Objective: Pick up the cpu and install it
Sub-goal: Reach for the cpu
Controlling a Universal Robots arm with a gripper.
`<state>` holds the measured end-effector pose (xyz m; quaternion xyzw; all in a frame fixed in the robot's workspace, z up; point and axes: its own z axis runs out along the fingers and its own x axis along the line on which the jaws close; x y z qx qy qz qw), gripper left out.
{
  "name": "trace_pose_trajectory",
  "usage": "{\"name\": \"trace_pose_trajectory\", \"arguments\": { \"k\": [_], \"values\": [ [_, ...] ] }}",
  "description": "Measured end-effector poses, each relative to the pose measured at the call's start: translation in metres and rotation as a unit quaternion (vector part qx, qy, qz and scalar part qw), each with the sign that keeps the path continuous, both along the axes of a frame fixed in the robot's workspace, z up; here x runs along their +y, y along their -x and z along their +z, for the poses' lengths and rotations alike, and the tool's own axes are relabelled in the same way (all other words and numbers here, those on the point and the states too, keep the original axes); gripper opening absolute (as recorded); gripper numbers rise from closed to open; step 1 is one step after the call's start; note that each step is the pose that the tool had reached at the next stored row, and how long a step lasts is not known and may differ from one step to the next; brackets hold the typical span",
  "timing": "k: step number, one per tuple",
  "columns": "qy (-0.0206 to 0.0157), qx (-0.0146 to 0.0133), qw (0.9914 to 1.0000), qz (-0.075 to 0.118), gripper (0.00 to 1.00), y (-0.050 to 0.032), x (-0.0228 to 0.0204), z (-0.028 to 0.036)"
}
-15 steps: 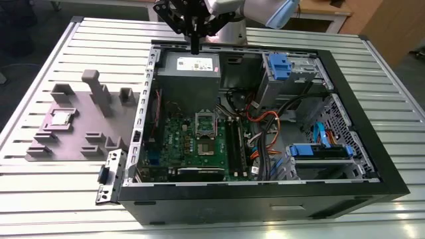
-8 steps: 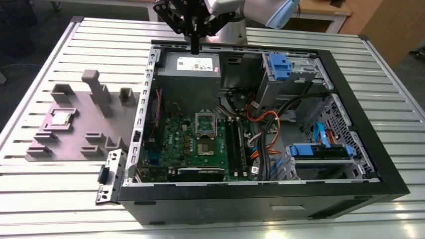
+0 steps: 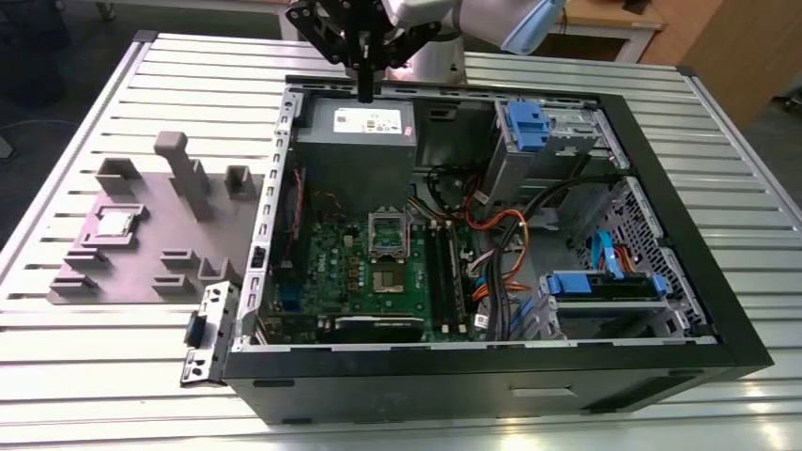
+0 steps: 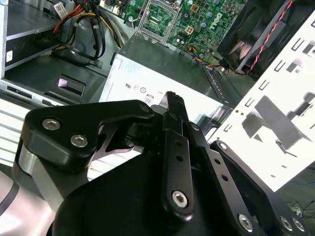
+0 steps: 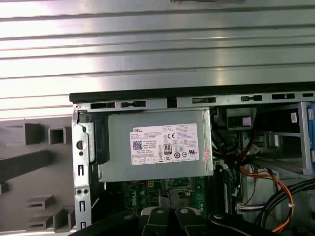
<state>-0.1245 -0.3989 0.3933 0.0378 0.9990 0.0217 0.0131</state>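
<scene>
Silver cpu (image 3: 116, 222), exterior view: seated in grey fixture plate (image 3: 138, 272) at the exterior view's left, outside the computer case (image 3: 501, 395), well apart from gripper; one.
Gripper (image 3: 364, 92), exterior view: upper centre of frame, over power supply (image 3: 355, 122); fingers pressed together, nothing between; one.
Socket (image 3: 389, 279), exterior view: centre of frame on green motherboard (image 3: 332, 263), looks bare; one.
Blue drive brackets, exterior view: two, (image 3: 527, 122) and (image 3: 602, 282).
Progress: cpu not lifted, not installed; judged at the very start, pick and install both left.
Gripper (image 4: 173, 101), second wrist view: black fingers closed, empty, above power supply (image 4: 147, 73); socket (image 4: 157, 17) beyond.
Power supply (image 5: 157, 145), first wrist view: one, inside case; fixture plate (image 5: 29, 162) just beside case.
</scene>
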Motion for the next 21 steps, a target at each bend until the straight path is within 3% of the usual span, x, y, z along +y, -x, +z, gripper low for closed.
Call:
{"name": "trace_pose_trajectory", "arguments": {
  "k": [21],
  "values": [
    [0.0000,0.0000,1.00000,0.000,0.11,0.0101,0.0000,-0.0001]
  ]
}}
